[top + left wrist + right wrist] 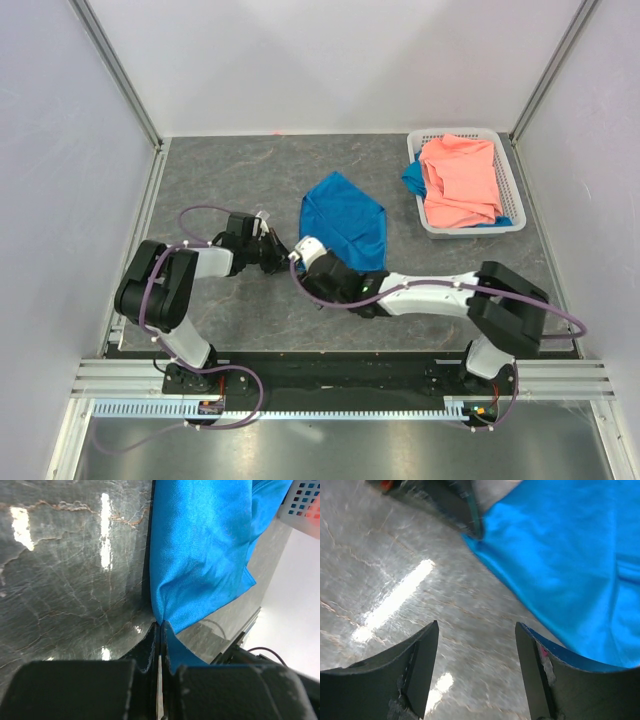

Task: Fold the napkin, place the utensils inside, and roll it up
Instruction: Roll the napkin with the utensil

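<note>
While the left gripper (278, 252) is clamped fully shut on the near left corner of the blue napkin (345, 220), the right gripper (300, 256) hangs just beside it with its fingers (422, 655) spread wide and nothing between them.

The napkin lies on the dark stone-patterned table (220, 180), about the middle, in a rough diamond shape with loose creases. At the far right stands a white basket (510, 185) holding a pink cloth (460, 180). No knife shows in any view.

From the left wrist camera, only a thin tip of napkin (200, 555) sits in the closed left gripper (159, 630). That is the likely weak point: the shiny cloth could slide free if pulled hard, spoiling the fold. From the right wrist camera, the open right gripper (476, 630) hangs over bare table beside the napkin (560, 570). The two grippers are very close, so a careless move could knock them together.
</note>
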